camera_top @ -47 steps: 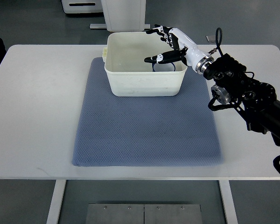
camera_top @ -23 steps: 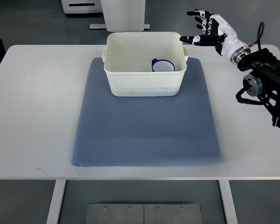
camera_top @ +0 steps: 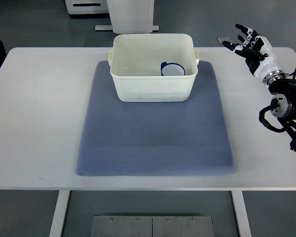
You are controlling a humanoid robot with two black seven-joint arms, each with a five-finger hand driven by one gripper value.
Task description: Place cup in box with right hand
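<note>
Table (camera_top: 39,123): white, occupying most of the top view. Its left portion, to the left of the box, is bare surface.

Mat (camera_top: 153,143): blue-grey, textured, lying flat on the table. It extends from beneath the box toward the near edge of the table and reaches slightly past the box on both sides.

Box (camera_top: 153,89): white plastic, rectangular, open-topped, standing upright on the far part of the mat. A small tab shows at its left rim and another at its right rim. This item serves as the reference for all positions below.

Cup (camera_top: 173,69): blue outside, white inside. It is inside the box, in the right half, close to the right wall and resting on the box floor. It appears tilted, with its mouth turned toward the camera; the exact lean cannot be confirmed. Nothing is touching it.

Right hand (camera_top: 251,43): white with black joints, located well to the right of the box, over the far right corner of the table and clear of the mat. Its fingers (camera_top: 242,27) are spread apart and extended, holding nothing. The black forearm (camera_top: 286,98) runs from the wrist to the right edge of the view.

Beyond the box, past the far table edge, stands the base of a white unit (camera_top: 130,15) on the grey floor.
</note>
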